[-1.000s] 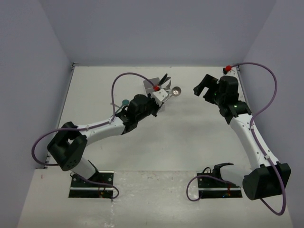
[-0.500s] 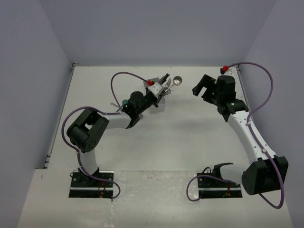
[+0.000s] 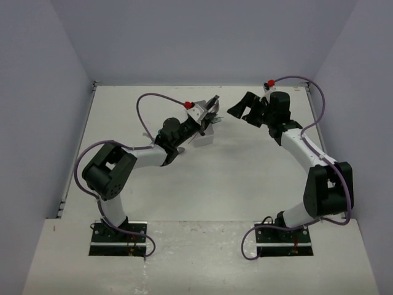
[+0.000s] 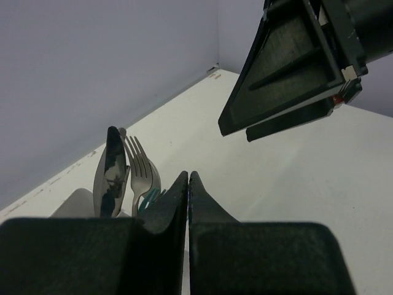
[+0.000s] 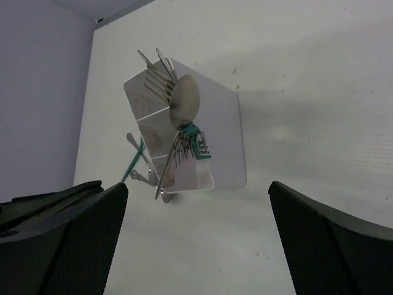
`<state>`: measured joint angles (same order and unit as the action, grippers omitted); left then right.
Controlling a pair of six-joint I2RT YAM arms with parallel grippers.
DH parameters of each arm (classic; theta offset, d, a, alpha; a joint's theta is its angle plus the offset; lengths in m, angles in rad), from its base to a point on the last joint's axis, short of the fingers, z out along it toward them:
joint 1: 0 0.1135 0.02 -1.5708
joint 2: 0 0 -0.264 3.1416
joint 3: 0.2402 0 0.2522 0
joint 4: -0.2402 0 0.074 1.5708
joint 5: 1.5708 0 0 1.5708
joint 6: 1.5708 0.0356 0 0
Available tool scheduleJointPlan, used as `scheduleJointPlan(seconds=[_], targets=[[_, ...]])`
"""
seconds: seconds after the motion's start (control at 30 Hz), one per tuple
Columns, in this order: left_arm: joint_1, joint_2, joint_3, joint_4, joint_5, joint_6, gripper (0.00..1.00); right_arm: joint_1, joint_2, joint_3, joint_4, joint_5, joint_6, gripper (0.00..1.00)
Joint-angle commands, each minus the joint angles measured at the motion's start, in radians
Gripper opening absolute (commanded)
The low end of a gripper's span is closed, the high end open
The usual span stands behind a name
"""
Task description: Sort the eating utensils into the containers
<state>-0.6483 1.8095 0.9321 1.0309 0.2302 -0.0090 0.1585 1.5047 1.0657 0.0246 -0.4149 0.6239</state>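
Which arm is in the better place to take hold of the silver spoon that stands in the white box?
Probably the right. Its claw is open and faces the white box, with the silver spoon in plain view between its fingers. The left claw is shut, right beside the utensils.

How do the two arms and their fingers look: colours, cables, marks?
The left arm and the right arm both have white tubular links and bulky black joint housings. A purple cable loops loosely along each arm, and there is a small red part near each wrist. The fingers are black wedges with finely textured faces, tapering to thin tips.
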Motion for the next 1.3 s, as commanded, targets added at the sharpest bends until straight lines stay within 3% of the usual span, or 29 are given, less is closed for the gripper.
scheduleJointPlan(seconds=[0.0, 0.2, 0.3, 0.33, 0.37, 0.4, 0.47, 0.5, 0.57, 0.6, 0.63, 0.93, 1.03, 1.17, 1.27], targets=[[0.009, -0.079, -0.033, 0.018, -0.009, -0.009, 0.0, -0.001, -0.006, 0.017, 0.083, -0.067, 0.027, 0.99], [0.009, -0.162, -0.09, -0.02, -0.064, -0.023, 0.0, 0.018, 0.041, 0.051, 0.117, -0.113, -0.009, 0.99], [0.009, -0.188, -0.036, -0.217, -0.106, 0.038, 0.0, 0.065, 0.045, 0.114, 0.002, 0.006, -0.122, 0.99], [0.009, -0.188, -0.015, -0.345, -0.118, 0.049, 0.05, 0.079, 0.04, 0.129, -0.021, 0.045, -0.145, 0.99], [0.009, -0.184, 0.022, -0.403, -0.13, 0.073, 0.37, 0.091, 0.037, 0.141, -0.06, 0.092, -0.17, 0.99], [0.009, -0.177, 0.037, -0.499, -0.121, 0.096, 0.51, 0.092, 0.023, 0.129, -0.064, 0.103, -0.168, 0.99], [0.007, -0.148, 0.083, -0.583, -0.077, 0.159, 0.64, 0.092, 0.009, 0.114, -0.069, 0.123, -0.165, 0.99], [0.009, -0.135, 0.097, -0.642, -0.056, 0.178, 0.65, 0.092, -0.004, 0.1, -0.072, 0.126, -0.165, 0.99], [0.009, -0.099, 0.135, -0.692, -0.054, 0.202, 0.64, 0.092, -0.017, 0.089, -0.084, 0.139, -0.162, 0.99], [0.009, -0.085, 0.163, -0.704, -0.06, 0.207, 0.54, 0.092, -0.029, 0.08, -0.091, 0.143, -0.164, 0.99], [0.009, -0.058, 0.175, -0.718, -0.075, 0.214, 0.52, 0.092, -0.038, 0.074, -0.098, 0.151, -0.164, 0.99], [0.012, 0.077, 0.289, -0.718, -0.132, 0.233, 0.4, 0.092, -0.121, 0.013, -0.138, 0.217, -0.167, 0.99], [0.013, 0.094, 0.306, -0.723, -0.14, 0.236, 0.31, 0.092, -0.146, 0.001, -0.144, 0.226, -0.165, 0.99], [0.015, 0.093, 0.317, -0.752, -0.149, 0.236, 0.07, 0.092, -0.17, -0.01, -0.149, 0.241, -0.164, 0.99], [0.015, 0.065, 0.297, -0.77, -0.149, 0.233, 0.0, 0.092, -0.179, -0.012, -0.153, 0.251, -0.162, 0.99]])
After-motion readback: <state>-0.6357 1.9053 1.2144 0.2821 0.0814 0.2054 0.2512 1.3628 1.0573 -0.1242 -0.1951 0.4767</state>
